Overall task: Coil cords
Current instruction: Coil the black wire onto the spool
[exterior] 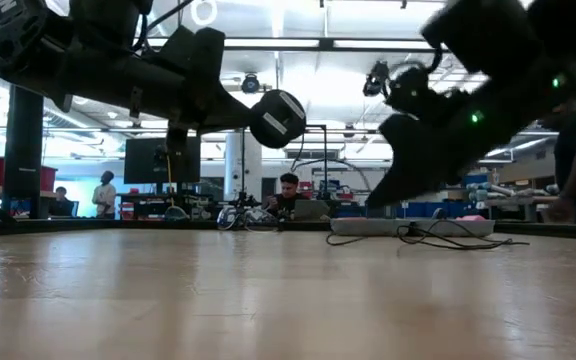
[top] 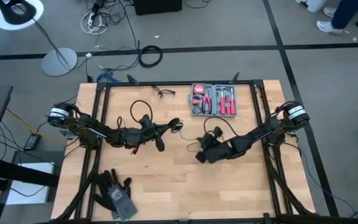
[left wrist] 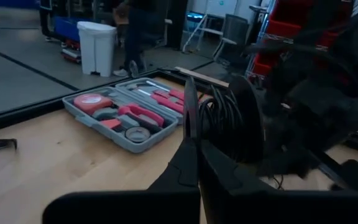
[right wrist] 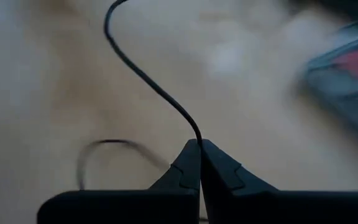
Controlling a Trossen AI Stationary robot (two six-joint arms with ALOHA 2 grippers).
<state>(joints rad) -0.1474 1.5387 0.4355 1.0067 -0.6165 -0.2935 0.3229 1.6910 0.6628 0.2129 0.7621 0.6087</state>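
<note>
Right wrist view: right pincer (right wrist: pixel 199 144) pinches thin black cable (right wrist: pixel 143 73)

1. The high camera hangs above me and looks straight down on the whole tabletop (top: pixel 166 180) and both my arms.
2. The low camera sits at tabletop height and faces level across the wood into the room; my arms hang in from above, close to the lens.
3. My left wrist camera looks forward past my left pincer (left wrist: pixel 194 143) toward the tool case (left wrist: pixel 126 115), which the high view also shows.
4. My right wrist camera looks down past my right pincer (right wrist: pixel 199 149), close over the wood.
</note>
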